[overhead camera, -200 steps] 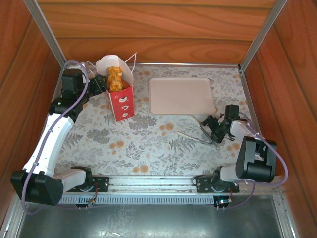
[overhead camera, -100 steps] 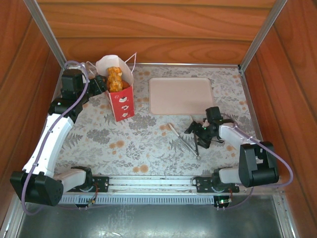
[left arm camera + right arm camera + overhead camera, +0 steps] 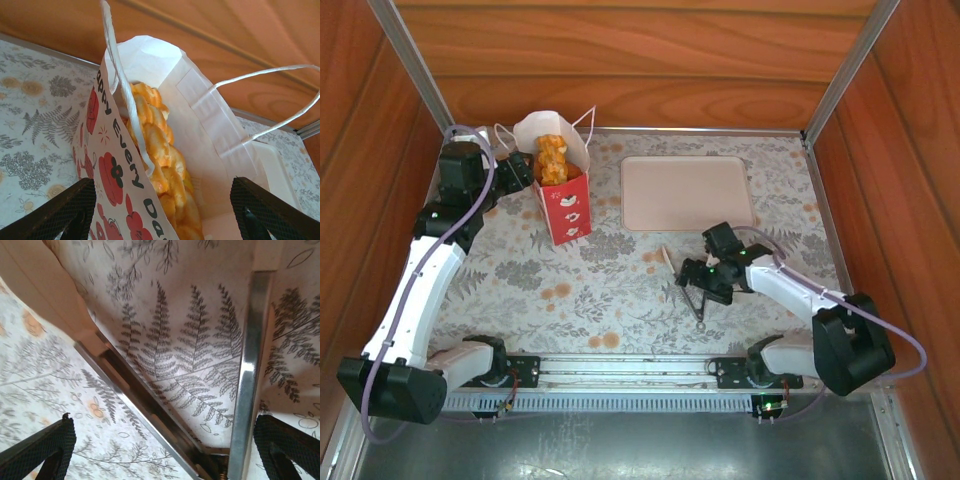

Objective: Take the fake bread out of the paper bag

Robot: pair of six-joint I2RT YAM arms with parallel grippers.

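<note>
From above, the paper bag [image 3: 565, 205] stands upright at the far left of the floral table [image 3: 600, 295]. Its mouth is open, with the fake bread [image 3: 552, 157] heaped in it, and the pale pink tray [image 3: 687, 192] lies well apart to its right. That view leaves the gap between the fingers unclear at either wrist; the wrist cameras show it. In the left wrist view the left fingers [image 3: 60, 212] are spread wide, one at each lower corner. The bag rises between them, its pale face printed with red apples toward one finger and its plain white wall toward the other. Whether either pad presses the paper cannot be told. The golden rolls lie stacked inside the bag, beyond the fingertips and midway between them, with the cord handles arching above. In the right wrist view the right fingers [image 3: 287, 450] are likewise wide apart over the table. Between them lie the metal tongs [image 3: 248, 355], hinge toward the camera and arms spreading away. One steel arm runs just beside one finger and seems to touch it, while the other arm lies well clear of the opposite finger. The top view places these fingers and tongs near the middle of the table, in front of the tray and far from the bag.
</note>
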